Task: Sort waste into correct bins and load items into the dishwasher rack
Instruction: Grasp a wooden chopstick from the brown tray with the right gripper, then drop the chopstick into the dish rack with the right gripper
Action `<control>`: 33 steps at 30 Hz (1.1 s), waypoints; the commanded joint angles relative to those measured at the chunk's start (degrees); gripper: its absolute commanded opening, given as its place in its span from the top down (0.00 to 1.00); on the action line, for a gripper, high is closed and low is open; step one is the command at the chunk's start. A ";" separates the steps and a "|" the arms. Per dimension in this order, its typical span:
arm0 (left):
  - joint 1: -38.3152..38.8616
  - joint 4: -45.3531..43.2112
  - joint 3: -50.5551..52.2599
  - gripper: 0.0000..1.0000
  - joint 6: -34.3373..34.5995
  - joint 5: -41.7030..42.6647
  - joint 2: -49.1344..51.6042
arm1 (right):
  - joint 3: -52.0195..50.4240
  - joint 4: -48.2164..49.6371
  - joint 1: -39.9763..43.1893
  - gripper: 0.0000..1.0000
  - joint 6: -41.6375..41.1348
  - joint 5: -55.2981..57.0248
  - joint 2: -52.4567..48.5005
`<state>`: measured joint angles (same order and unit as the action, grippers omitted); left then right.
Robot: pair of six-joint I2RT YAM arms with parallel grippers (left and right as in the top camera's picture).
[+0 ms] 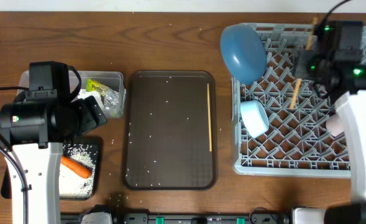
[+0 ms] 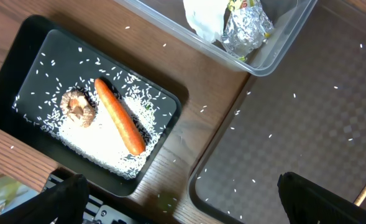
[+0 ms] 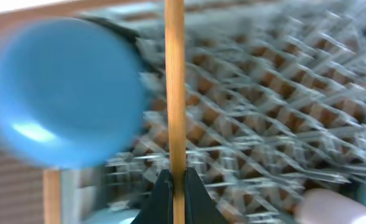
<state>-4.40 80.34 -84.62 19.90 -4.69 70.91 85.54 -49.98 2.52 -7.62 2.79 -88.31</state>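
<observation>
Loading the rack [image 1: 282, 169]: one chopstick [image 3: 174, 93] clamped in the right gripper [image 3: 173, 186] above the pegs, apparently not yet seated, given the blur; next, lowering between pegs, then release; left gripper [image 2: 183, 180] spread wide, empty, by the black tray [image 2: 21, 50]; second chopstick [image 1: 209, 118] lying on the brown tray [image 1: 170, 81].

No legible txt, labels, brand names, nos. or signs in any view. Yellow-green wrapper [image 1: 96, 86] in clear tub [image 1: 112, 74] has darker marks on it, too small & blurry to read as letters. In left wrist view only a scrap of it shows by the foil [image 2: 245, 30], nothing readable. Right wrist view motion-blurred, no txt
</observation>
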 commanded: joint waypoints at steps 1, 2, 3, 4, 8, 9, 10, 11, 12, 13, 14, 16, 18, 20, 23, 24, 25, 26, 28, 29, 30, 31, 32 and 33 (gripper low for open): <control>-0.20 0.00 0.00 0.02 0.76 -0.50 -0.20 | -0.87 0.07 2.80 0.99 8.96 -2.91 -4.79; -0.20 0.00 0.00 0.02 0.76 -0.50 -0.20 | -0.87 0.17 2.99 0.99 9.53 -3.06 -6.19; -0.20 0.00 0.00 0.02 0.76 -0.50 -0.20 | -0.87 0.24 3.02 0.99 10.08 -3.04 -7.54; -0.20 0.00 0.00 0.02 0.76 -0.50 -0.20 | -0.87 0.28 2.95 0.99 10.54 -3.04 -8.63; -0.20 0.00 0.00 0.02 0.74 -0.50 -0.20 | -0.87 0.28 2.60 0.99 10.69 -2.32 -13.27; -0.20 0.00 0.00 0.02 0.76 -0.50 -0.20 | -0.85 0.52 2.60 0.99 10.69 -1.88 -14.12; -0.20 0.00 0.00 0.02 0.76 -0.50 -0.20 | -0.85 1.01 2.60 0.99 10.71 -1.09 -14.71; -0.20 0.00 0.00 0.02 0.76 -0.50 -0.20 | -0.81 1.36 2.58 0.94 10.99 -1.09 -14.82; -0.20 0.00 0.00 0.02 0.76 -0.50 -0.20 | -0.74 1.62 2.47 0.72 11.61 -1.16 -14.62; -0.20 0.00 0.00 0.02 0.76 -0.50 -0.20 | -0.52 1.62 2.25 0.57 11.61 -1.11 -14.10; -0.20 0.00 0.00 0.02 0.76 -0.50 -0.17 | -0.15 1.53 1.81 0.49 11.61 -1.29 -13.38; -0.20 0.00 0.00 0.02 0.76 -0.50 -0.20 | 0.44 1.16 0.59 0.45 11.87 -1.90 -11.32; -0.20 0.00 0.00 0.02 0.76 -0.50 -0.20 | 0.68 0.37 -1.49 0.47 11.98 -4.81 -8.35; -0.20 0.00 0.00 0.02 0.76 -0.50 -0.20 | 0.66 -0.15 -4.24 0.51 11.96 -11.15 -5.40; -0.20 0.00 0.00 0.02 0.76 -0.50 -0.20 | 0.66 -0.20 -10.73 0.58 7.96 -15.69 -2.12; -0.20 0.00 0.00 0.02 0.76 -0.50 -0.20 | 0.66 -0.17 -13.55 0.59 5.99 -15.65 -1.66; -0.20 0.00 0.00 0.02 0.76 -0.50 -0.20 | 0.66 -0.15 -16.02 0.59 4.59 -15.65 -1.62; -0.20 0.00 0.00 0.02 0.76 -0.50 -0.17 | 0.61 -0.17 -18.58 0.60 3.21 -15.39 -1.70; -0.20 0.00 0.00 0.02 0.76 -0.50 -0.17 | 0.26 -0.20 -24.74 0.60 -2.08 -11.21 -3.04; -0.20 0.00 0.00 0.02 0.76 -0.50 -0.20 | -0.04 -0.28 -27.67 0.59 -6.51 -7.21 -4.11; -0.20 0.00 0.00 0.02 0.76 -0.50 -0.17 | -0.33 -0.50 -30.42 0.57 -11.63 -2.67 -5.46; -0.20 0.00 0.00 0.02 0.76 -0.50 -0.17 | -0.55 -0.70 -32.50 0.58 -15.96 0.81 -6.84; -0.20 0.00 0.00 0.02 0.76 -0.50 -0.20 | -0.59 -0.85 -34.60 0.58 -20.35 3.67 -8.61; -0.20 0.00 0.00 0.02 0.76 -0.50 -0.17 | -0.59 -0.76 -36.35 0.58 -23.50 4.94 -10.60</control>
<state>-4.40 80.34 -84.62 19.90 -4.71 70.91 85.84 -50.30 -29.87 -15.53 -2.33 -93.93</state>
